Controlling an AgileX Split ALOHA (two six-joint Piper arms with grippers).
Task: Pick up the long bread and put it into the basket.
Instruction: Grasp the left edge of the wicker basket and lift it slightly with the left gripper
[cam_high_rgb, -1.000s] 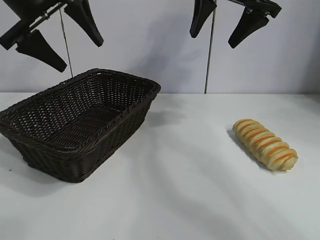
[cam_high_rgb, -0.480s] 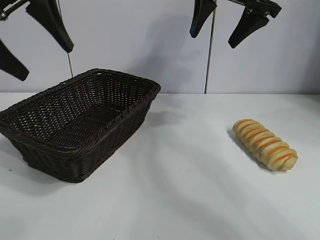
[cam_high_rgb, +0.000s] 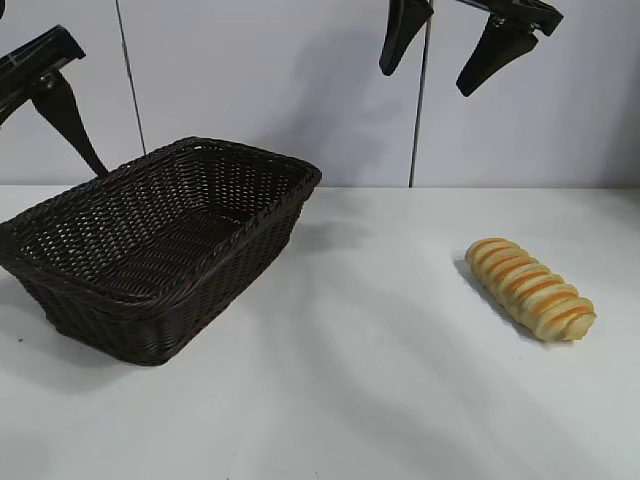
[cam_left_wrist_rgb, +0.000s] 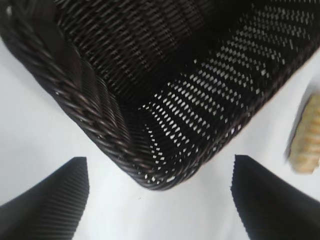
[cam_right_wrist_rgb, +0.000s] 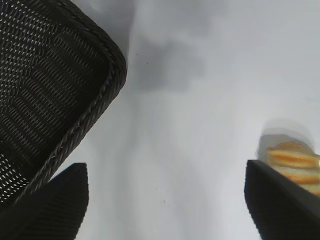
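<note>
The bread (cam_high_rgb: 530, 288) lies near the counter's (cam_high_rgb: 380, 400) right edge, well apart from the basket (cam_high_rgb: 160, 245). It looks light and soft; grip gently across its middle. Both hands, right (cam_high_rgb: 450, 45) and left (cam_left_wrist_rgb: 160, 200), hang open and empty.

I see the long bread (cam_high_rgb: 530, 289) in the right half of the frame, lying flat on the white surface, long axis running diagonally from upper left to lower right. Golden-yellow, orange-brown crosswise ridges, intact. The basket (cam_high_rgb: 250, 225) sits in the left half, upright, well apart from the bread. Dark brown wicker, rectangular, sloping sides, braided rim, nothing inside it.
</note>
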